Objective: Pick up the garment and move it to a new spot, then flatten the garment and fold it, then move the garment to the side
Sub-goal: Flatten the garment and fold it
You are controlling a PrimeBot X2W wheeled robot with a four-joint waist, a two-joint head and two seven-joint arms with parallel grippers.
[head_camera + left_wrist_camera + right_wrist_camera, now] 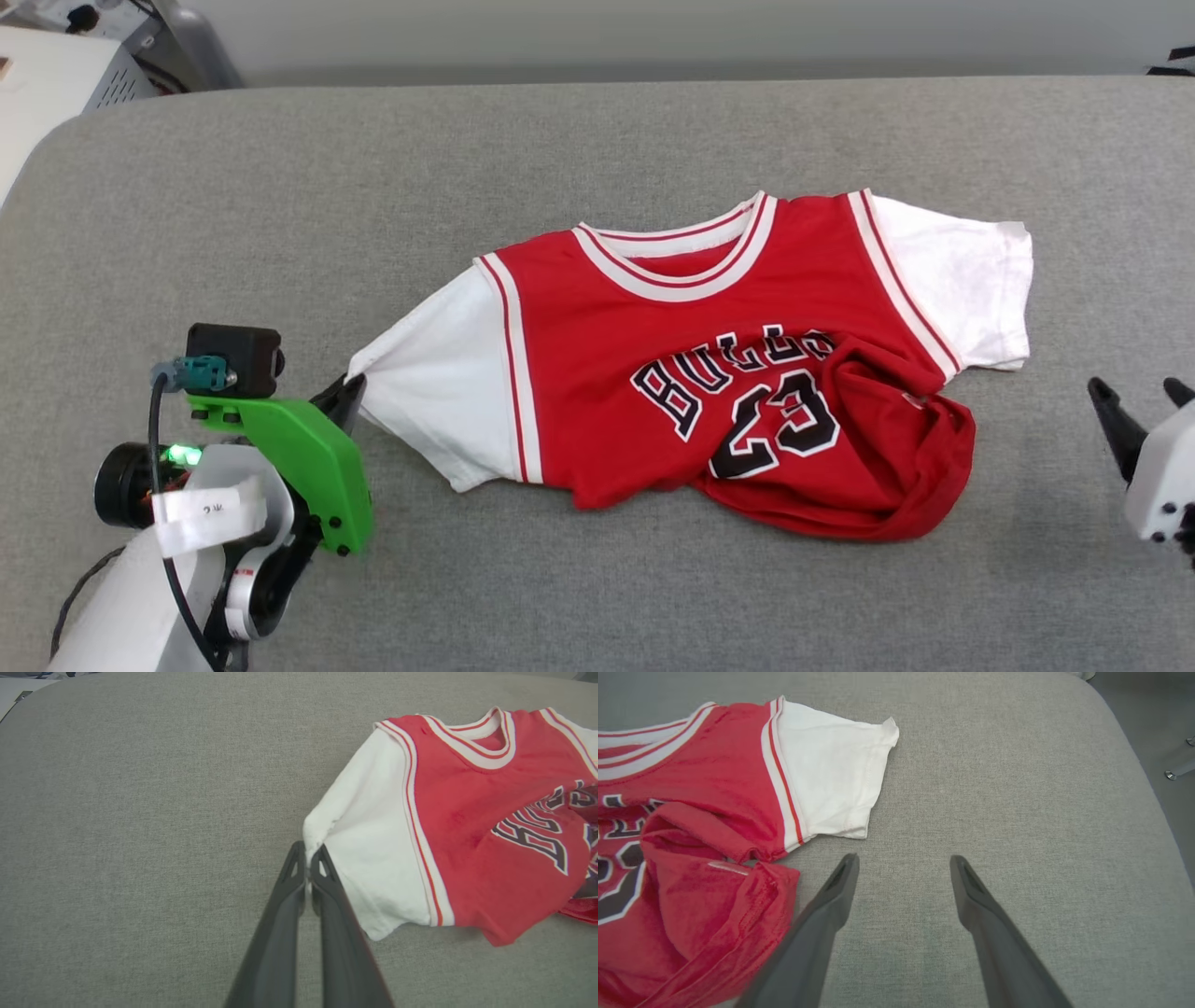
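**Supervisor:** Position of the jersey?

**Inspector:** The jersey (709, 373) lies face up near the middle of the grey tabletop (597, 140), collar toward the far edge. It is not flat: the hem (878, 448) on the right side is flipped up and bunched over part of the number.

**Supervisor:** Grippers?

**Inspector:** The left gripper (307, 858) is clamped on the tip of the white sleeve (429, 392) nearest the left edge, fingers pressed together with cloth between them. The right gripper (903, 861) has its fingers spread and holds nothing. It sits just beside the bunched hem, over bare tabletop.

**Supervisor:** Handling?

**Inspector:** Judged light, limp and thin. It will drape and drag rather than keep its shape. A single hold on one sleeve will likely stretch it rather than lift it evenly. I recommend a second hold at the bunched hem or the other sleeve (962, 280), pinching a full fold so the cloth cannot slip out.
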